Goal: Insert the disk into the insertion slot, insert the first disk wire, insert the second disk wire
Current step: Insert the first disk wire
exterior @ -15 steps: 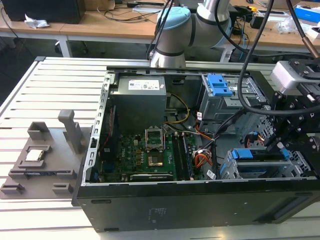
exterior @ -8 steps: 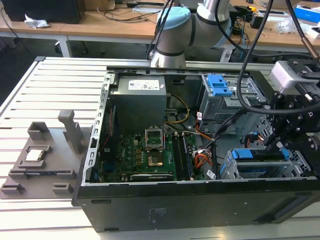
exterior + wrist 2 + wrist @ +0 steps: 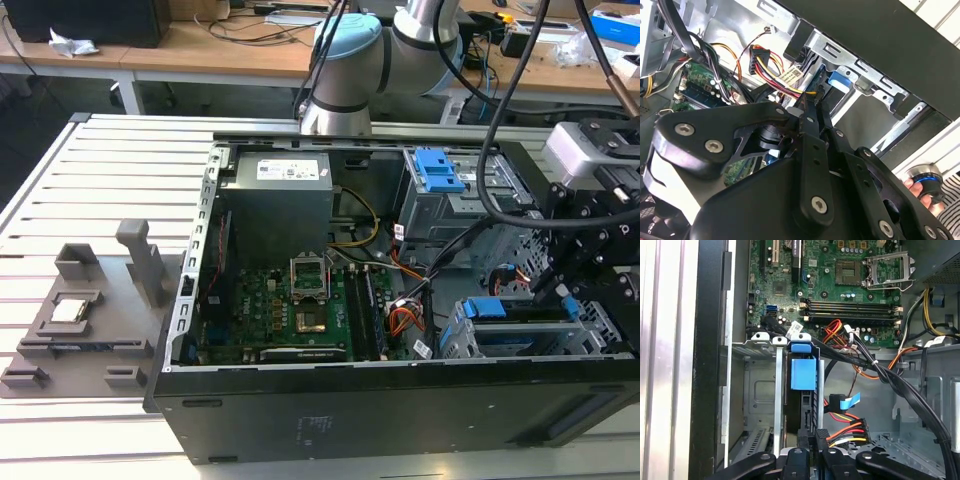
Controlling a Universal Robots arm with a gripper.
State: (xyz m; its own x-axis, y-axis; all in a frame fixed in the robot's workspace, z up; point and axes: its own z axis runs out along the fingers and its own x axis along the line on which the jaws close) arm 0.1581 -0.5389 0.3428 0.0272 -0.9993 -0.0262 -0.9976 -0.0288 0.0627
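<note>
**A:** Where is the disk (image 3: 803,374)?

**B:** Inside the insertion slot (image 3: 462,342). That is the low cage of perforated grey sheet metal in a corner of the open computer case (image 3: 400,410), towards the exterior view's right. The disk stands on edge between the cage walls.

**A:** How does it look?

**B:** I see it edge-on, as a thin dark slab framed by a bright blue plastic carrier. In the first wrist view the carrier's blue tab sits at the end nearer the motherboard (image 3: 840,285). The cage walls hide its broad faces.

**A:** And your tool (image 3: 812,440)?

**B:** It hangs at the disk's other end, close against the cage. It is nearly closed, but I cannot tell whether it is gripping something.

**A:** What lies closest to it?

**B:** A wire bundle (image 3: 847,432) of red, orange, yellow and black strands lies just beside my tool. A black plug with a short blue pull tab hangs near the same end of the disk.

**A:** Anything else around?

**B:** The taller grey bay (image 3: 437,170) with its blue latch stands farther back in the exterior view. The case rests on a slatted surface (image 3: 60,200).
</note>
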